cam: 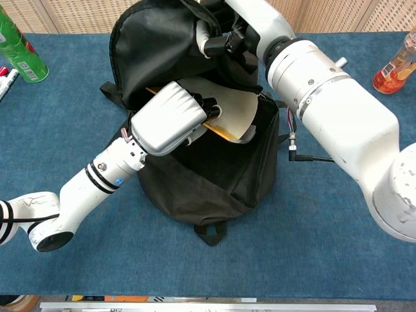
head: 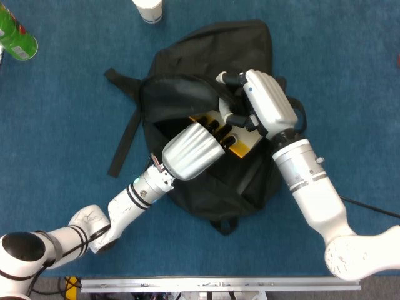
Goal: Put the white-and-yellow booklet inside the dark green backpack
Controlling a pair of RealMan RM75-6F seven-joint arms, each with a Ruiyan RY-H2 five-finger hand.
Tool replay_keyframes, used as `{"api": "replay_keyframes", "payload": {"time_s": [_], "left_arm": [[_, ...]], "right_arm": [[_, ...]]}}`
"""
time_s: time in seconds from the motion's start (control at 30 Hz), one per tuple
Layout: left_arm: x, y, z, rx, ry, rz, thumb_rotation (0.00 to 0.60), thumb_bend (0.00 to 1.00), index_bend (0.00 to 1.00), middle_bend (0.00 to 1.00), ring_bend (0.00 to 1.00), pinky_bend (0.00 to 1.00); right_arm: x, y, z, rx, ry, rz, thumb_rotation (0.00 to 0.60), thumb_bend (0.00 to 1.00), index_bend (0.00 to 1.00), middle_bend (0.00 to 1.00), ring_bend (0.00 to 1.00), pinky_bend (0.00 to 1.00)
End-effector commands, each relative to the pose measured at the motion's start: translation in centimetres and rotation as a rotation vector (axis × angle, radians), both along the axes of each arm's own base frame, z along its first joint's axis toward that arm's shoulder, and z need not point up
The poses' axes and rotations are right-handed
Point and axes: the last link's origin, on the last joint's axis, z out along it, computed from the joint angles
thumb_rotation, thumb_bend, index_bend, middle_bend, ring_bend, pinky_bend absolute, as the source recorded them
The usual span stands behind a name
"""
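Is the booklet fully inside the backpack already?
No, the booklet still sticks out of the backpack opening, held by the left hand.

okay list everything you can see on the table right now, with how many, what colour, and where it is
backpack: one, dark, centre of table, top flap open
booklet: one, white and yellow, partly inside the backpack opening
green bottle: one, far left edge
white cup: one, top edge in head view
bottle with orange liquid: one, far right edge in chest view
table: one, blue cover
left hand: one, silver-white, holds the booklet at the opening
right hand: one, white, at the backpack's flap, fingers on the opening's edge
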Motion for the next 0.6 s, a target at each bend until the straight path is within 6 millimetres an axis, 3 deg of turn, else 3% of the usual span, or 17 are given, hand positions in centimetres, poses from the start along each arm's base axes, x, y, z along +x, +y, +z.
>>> {"api": "replay_keyframes", "payload": {"time_s": [0.03, 0.13, 0.4, 0.6], "left_arm": [[-0.3, -0.1, 0.2, 0.003, -0.003, 0.057, 0.600, 0.37, 0.53, 0.65, 0.64, 0.88], [-0.2, -0.3, 0.6, 0.019, -0.026, 0.080, 0.600, 0.28, 0.49, 0.62, 0.62, 0.88], [-0.5, -0.6, 1.1, 0.060, -0.022, 0.144, 0.600, 0.15, 0.46, 0.60, 0.60, 0.83], [-1.0, -1.0, 1.6, 0.080, -0.024, 0.171, 0.600, 0.14, 0.45, 0.59, 0.59, 0.82]], "right_arm": [[-0.1, -0.1, 0.0, -0.005, 0.004, -0.005, 0.600, 0.62, 0.79, 0.70, 0.62, 0.91], [-0.2, -0.1, -0.2, 0.001, 0.004, -0.007, 0.600, 0.62, 0.79, 0.70, 0.62, 0.91], [-0.2, -0.1, -0.4, 0.000, 0.011, -0.004, 0.600, 0.62, 0.79, 0.70, 0.62, 0.91], [-0.4, -0.4, -0.3, -0.014, 0.018, -0.011, 0.600, 0.62, 0.79, 0.70, 0.62, 0.91]]}}
